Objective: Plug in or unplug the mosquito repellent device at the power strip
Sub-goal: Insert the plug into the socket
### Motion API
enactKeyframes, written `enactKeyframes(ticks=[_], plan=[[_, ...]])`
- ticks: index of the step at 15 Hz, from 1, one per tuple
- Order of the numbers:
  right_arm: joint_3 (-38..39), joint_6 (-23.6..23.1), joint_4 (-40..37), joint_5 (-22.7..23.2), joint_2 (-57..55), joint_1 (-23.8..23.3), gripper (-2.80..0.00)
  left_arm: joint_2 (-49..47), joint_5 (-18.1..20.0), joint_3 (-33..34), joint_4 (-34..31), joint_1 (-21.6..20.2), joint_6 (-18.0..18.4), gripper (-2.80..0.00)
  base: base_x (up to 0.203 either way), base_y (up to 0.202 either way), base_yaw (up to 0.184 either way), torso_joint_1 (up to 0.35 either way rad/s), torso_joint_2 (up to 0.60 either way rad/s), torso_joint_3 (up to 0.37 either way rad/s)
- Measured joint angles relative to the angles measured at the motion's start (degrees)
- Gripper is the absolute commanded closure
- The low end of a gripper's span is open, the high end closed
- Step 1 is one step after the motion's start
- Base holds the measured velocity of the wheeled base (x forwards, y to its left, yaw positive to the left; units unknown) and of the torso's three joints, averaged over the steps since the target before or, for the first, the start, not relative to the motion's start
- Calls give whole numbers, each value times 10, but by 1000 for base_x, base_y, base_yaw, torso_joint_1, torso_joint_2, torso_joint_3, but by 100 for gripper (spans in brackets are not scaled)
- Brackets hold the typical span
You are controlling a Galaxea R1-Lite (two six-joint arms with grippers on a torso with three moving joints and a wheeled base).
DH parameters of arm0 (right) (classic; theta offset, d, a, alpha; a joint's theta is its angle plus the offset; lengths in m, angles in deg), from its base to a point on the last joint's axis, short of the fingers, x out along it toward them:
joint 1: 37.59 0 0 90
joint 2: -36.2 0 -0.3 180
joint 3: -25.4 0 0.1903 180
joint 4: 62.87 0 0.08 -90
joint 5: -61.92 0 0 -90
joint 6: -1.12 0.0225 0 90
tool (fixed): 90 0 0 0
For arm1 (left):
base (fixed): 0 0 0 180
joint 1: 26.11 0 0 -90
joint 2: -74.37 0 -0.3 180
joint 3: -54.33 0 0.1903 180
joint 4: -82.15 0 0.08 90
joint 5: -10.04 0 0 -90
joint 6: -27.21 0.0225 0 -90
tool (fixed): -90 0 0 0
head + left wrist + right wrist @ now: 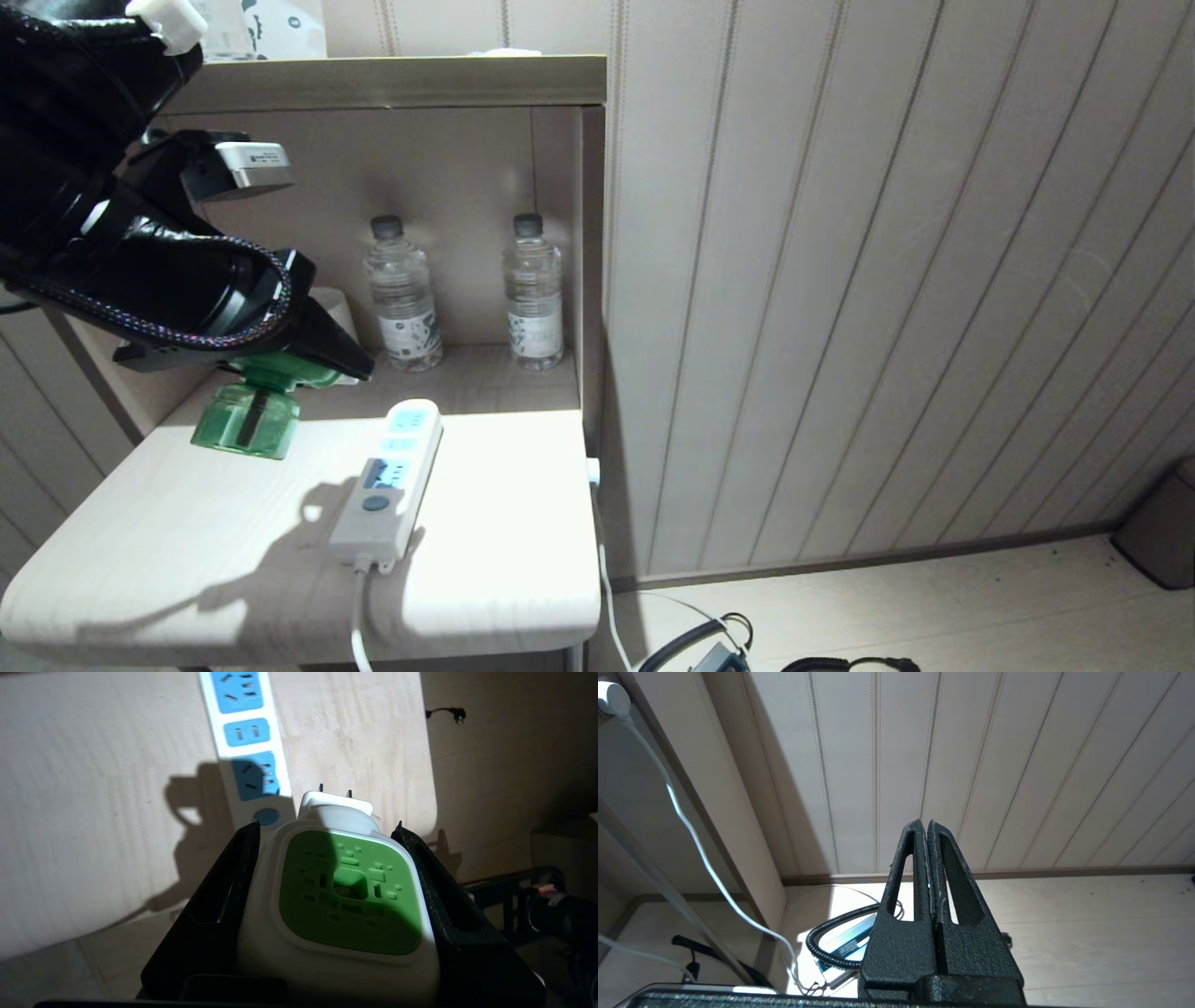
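I see the pale wood-grain counter (187, 523), matt and finely streaked. The long white plastic power strip (387, 481) looks smooth, semi-gloss. My left gripper's black fingers (224, 896) are rough, grainy plastic on the mosquito repellent device (345, 896): smooth white shell, matt green top, translucent green bottle. Two clear glossy plastic water bottles (403, 294).

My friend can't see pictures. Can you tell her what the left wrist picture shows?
The left gripper holds the mosquito repellent device, white with a green top, between its black fingers. The device's two metal prongs point toward the power strip, which lies on a pale wooden table.
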Motion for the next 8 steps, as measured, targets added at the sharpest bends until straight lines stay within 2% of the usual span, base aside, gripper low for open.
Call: enactKeyframes(ticks=[8], plan=[[0,0,0,0,0,-1,0,-2,0,4,-4,-1,-10,0,0,0,0,0,0,0]])
